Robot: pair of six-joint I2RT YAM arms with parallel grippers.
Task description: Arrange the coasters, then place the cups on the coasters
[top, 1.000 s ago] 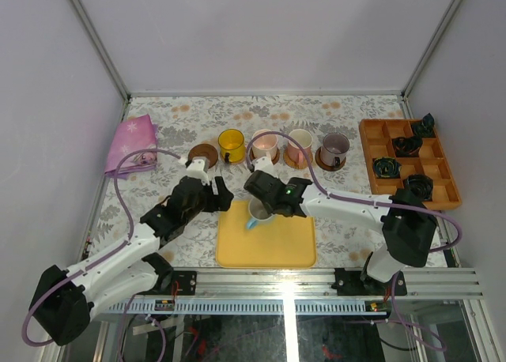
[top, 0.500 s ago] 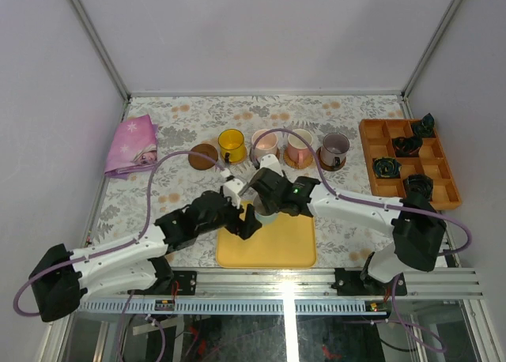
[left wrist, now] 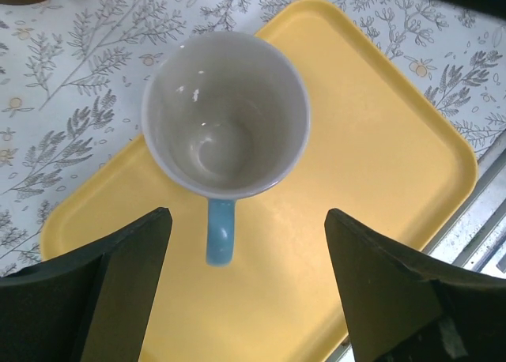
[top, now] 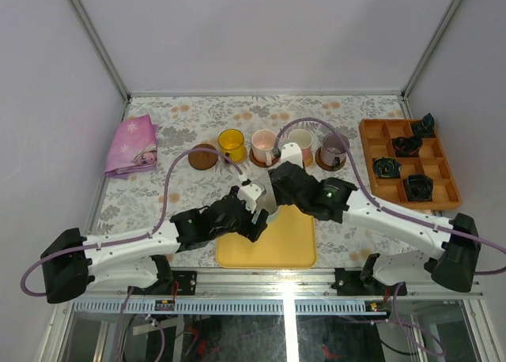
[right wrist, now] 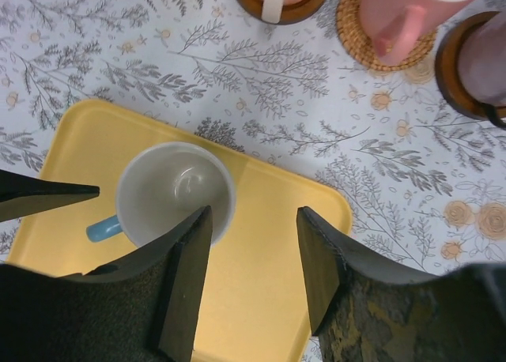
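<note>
A white cup with a light blue handle (left wrist: 225, 113) stands upright on the yellow tray (left wrist: 356, 180), near the middle of its far edge, and nothing holds it. My left gripper (left wrist: 245, 213) is open just short of the handle, a finger on each side. My right gripper (right wrist: 254, 212) is open above the tray, and its left finger overlaps the rim of the cup (right wrist: 175, 192). Behind it, a pale cup sits on a dark coaster (right wrist: 277, 2), a pink cup on a tan coaster (right wrist: 379, 30), and a grey-purple cup on a dark coaster (right wrist: 466, 62). The yellow cup (top: 232, 145) stands next to an empty dark coaster (top: 203, 156).
An orange compartment tray (top: 407, 164) with black ring-shaped objects stands at the right edge. A pink cloth (top: 132, 145) lies at the far left. Both arms meet over the yellow tray's (top: 269, 243) far edge, close together.
My right gripper opened, let go of the white and blue cup on the tray, and rose. My left gripper came in from the left to the cup.
</note>
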